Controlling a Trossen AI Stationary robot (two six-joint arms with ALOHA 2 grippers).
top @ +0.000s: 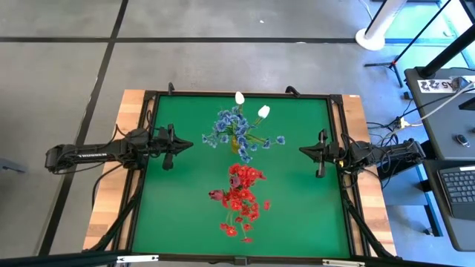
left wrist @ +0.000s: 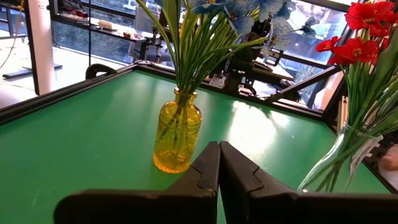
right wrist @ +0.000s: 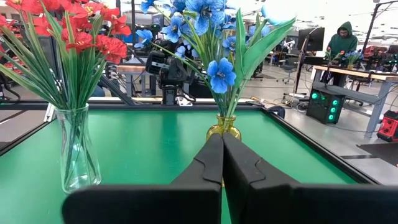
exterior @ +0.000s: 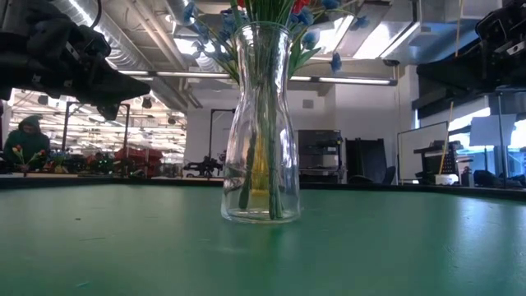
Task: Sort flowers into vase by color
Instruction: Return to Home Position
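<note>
- yellow vase (left wrist: pixel 177 137) stands on the green table (top: pixel 171 208) and is the landmark here. it holds the blue flowers (top: pixel 230 126) and two white buds (top: pixel 263 112), which lean out on its far side.
- clear vase (exterior: pixel 261 123) stands near the yellow vase, apart from it, toward the table's front edge. it holds the red flowers (top: pixel 243 194), with a dark pink bud (top: pixel 216 195) at the edge of that bunch.
- every flower in view stands in one of the two vases, so the sorting looks done.
- left gripper (left wrist: pixel 219 146) is well apart from the yellow vase on the left arm's side, raised off the table. fingers pressed together, nothing between them.
- right gripper (right wrist: pixel 222 138) is well apart from the yellow vase on the opposite side and points at it. fingers pressed together, empty.
- handling, judged: the flowers look very light, with thin bendy stems, soft blossoms and narrow leaves that would catch on neighbours.
- best hold is probably mid-stem, just below the blossoms and above the vase rim. pinching the heads would crush them or shed petals.
- the stems look smooth, so one could slip or twist in a loose pinch and needs a firm close.
- both vases look like glass: hard, breakable, narrow-necked and top-heavy with the bunches in them. a sideways tug on a stem could tip one, so any pull should go straight up.
</note>
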